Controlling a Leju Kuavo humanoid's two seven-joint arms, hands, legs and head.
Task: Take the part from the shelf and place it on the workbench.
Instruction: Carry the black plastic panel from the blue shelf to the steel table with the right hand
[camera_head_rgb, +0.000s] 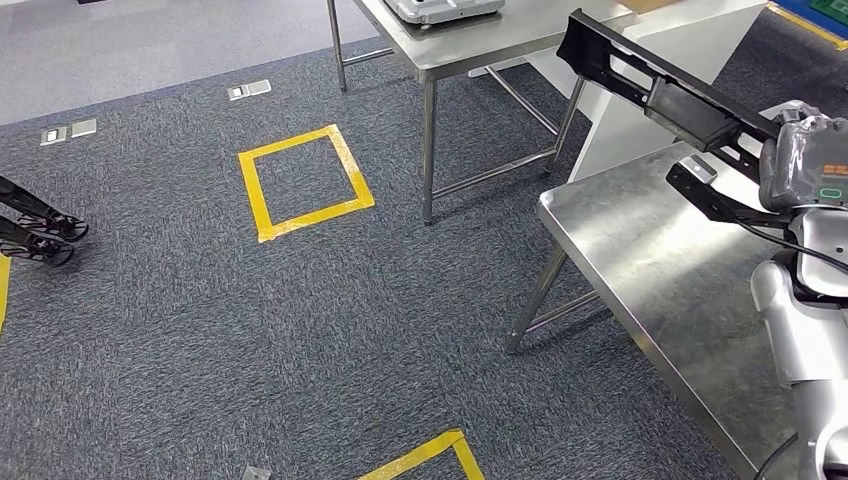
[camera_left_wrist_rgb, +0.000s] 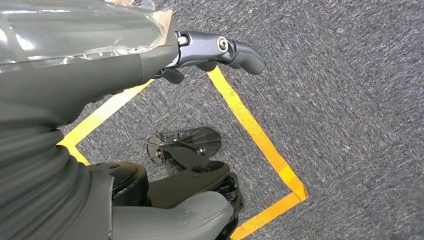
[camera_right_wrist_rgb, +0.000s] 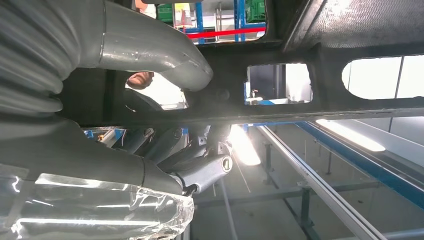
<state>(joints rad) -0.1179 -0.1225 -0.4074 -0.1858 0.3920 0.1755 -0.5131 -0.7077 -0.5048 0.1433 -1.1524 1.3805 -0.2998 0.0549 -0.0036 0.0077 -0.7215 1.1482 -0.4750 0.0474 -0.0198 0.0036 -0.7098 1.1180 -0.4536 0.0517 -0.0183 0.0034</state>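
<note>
Right hand (camera_right_wrist_rgb: 165, 150) grips the long black part (camera_head_rgb: 650, 90) above the steel workbench (camera_head_rgb: 640, 250).

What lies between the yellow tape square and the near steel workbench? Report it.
In the head view, only bare grey carpet separates the yellow tape square from the near workbench. The far steel table's front leg stands just beside that stretch.

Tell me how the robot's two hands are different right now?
The right hand grips a long black part, raised over the steel workbench; the left hand holds nothing. The right hand's fingers wrap around the part; the left hand hangs over carpet with yellow tape. Both are grey with wrinkled clear wrap.
</note>
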